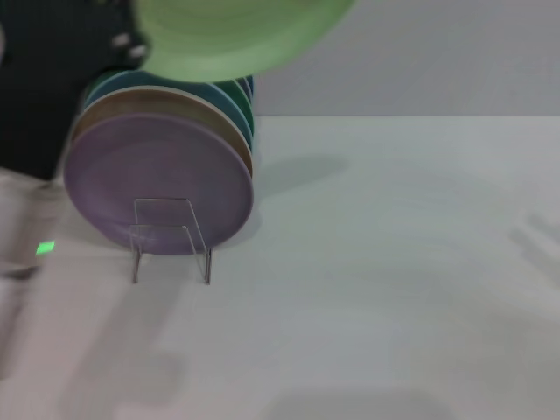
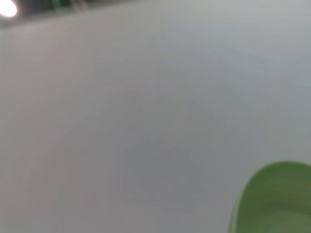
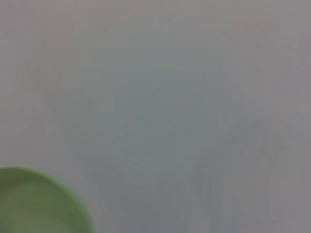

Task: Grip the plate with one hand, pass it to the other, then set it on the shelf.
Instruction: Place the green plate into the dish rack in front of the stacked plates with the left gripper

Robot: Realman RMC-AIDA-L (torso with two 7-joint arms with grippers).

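Plate (image 1: 234, 35) first, in your head view: the pale green disc hangs at the top edge, above and in front of the wire shelf (image 1: 171, 238), clear of the table (image 1: 394, 262). The left gripper (image 1: 129, 45) shows as a dark mass at the plate's left edge, touching it there — you cannot tell whether the fingers are clamped on the rim or merely against it. The shelf already carries a lavender plate (image 1: 157, 179) in front, a tan plate (image 1: 153, 103) behind it and a teal plate (image 1: 229, 98) farther back, all standing on edge. A green light (image 1: 45, 248) glows on the blurred arm low at the left. The right gripper does not show here.

Your left wrist view gives a curved green slice of the plate (image 2: 274, 201) in one corner against the pale wall (image 2: 146, 121); no fingers appear.

Your right wrist view shows the plate (image 3: 36, 204) in a corner too, over the same pale surface — its own fingers stay out of sight.
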